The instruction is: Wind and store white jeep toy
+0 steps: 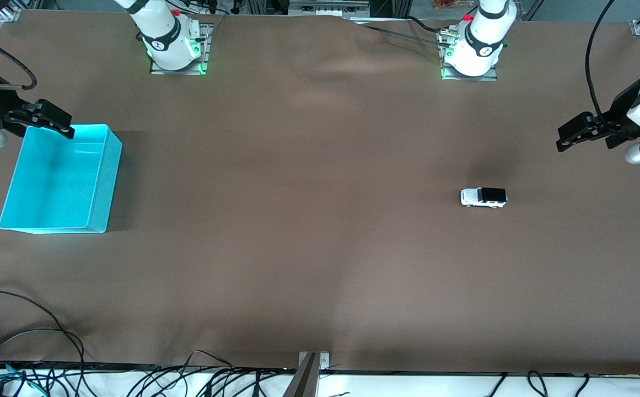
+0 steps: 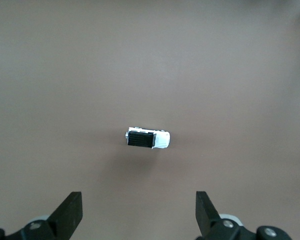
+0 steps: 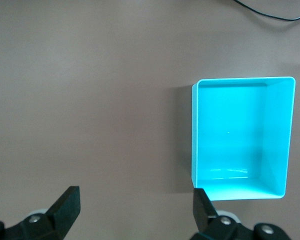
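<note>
Front view: a brown cloth-covered tabletop [image 1: 297, 231] carries two things, well apart. Toward the left arm's end lies the small boxy white jeep toy with a black roof [image 1: 483, 197], resting on its wheels on bare cloth, roughly midway between the edge with the robot bases and the edge nearest the front camera. Toward the right arm's end stands the rectangular cyan plastic bin [image 1: 60, 179], upright, its opening facing up and nothing inside it.

The left gripper [image 1: 565, 138] hangs in the air near the tabletop's end edge on its own side, with its jaws released and grasping nothing; the left wrist view shows both black fingers [image 2: 70, 214] spread wide, with the jeep toy [image 2: 147, 139] on the cloth between and ahead of them, untouched. The right gripper [image 1: 58, 124] hangs over the rim of the bin at the corner closest to the bases, jaws likewise released and holding nothing; the right wrist view shows the bin [image 3: 242, 85] just beside one spread finger [image 3: 66, 207].
</note>
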`<state>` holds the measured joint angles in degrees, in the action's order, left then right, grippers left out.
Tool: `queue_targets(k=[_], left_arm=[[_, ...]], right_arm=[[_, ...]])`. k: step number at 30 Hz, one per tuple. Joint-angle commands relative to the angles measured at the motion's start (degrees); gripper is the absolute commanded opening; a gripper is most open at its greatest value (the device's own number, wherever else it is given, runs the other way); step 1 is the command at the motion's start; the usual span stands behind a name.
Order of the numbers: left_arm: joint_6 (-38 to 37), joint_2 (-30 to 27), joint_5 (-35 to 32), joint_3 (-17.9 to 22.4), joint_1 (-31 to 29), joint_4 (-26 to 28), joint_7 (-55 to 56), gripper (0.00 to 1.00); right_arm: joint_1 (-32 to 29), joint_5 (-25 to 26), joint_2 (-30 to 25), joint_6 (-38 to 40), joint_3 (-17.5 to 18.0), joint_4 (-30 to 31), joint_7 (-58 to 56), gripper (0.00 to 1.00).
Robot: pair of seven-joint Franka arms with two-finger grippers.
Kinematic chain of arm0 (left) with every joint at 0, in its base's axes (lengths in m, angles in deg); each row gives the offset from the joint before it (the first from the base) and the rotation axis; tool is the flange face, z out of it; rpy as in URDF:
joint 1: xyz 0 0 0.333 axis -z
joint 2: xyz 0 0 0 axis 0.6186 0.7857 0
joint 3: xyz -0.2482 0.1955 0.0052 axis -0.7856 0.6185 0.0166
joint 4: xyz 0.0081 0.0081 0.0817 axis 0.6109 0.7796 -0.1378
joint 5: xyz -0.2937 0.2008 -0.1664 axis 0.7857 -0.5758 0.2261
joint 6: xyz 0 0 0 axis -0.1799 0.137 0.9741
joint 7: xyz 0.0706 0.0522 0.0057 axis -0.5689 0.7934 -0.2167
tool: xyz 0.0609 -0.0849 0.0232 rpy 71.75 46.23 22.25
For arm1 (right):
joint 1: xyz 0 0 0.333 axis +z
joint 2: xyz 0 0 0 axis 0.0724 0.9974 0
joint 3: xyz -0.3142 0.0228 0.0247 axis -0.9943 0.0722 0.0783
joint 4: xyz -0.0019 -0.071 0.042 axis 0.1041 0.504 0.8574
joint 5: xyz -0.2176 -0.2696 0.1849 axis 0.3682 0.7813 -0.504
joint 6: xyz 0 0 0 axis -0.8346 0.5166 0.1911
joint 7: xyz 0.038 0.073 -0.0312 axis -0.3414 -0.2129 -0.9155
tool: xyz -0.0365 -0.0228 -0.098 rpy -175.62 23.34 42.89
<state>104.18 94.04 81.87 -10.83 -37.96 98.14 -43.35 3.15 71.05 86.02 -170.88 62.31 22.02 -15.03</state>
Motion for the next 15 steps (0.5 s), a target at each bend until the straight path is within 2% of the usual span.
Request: queue_targets(k=[1,15], left_arm=[[-0.9,1.1,-1.4,0.1,0.5,-1.0,-0.4,1.00],[-1.7,4.2,-1.4,0.2,0.5,-0.2,-0.1,1.00]], right_arm=[[-0.3,0.9,0.5,0.5,0.2,-1.2,-0.6,1.00],[-0.3,0.8,0.5,0.5,0.2,-1.2,-0.5,1.00]])
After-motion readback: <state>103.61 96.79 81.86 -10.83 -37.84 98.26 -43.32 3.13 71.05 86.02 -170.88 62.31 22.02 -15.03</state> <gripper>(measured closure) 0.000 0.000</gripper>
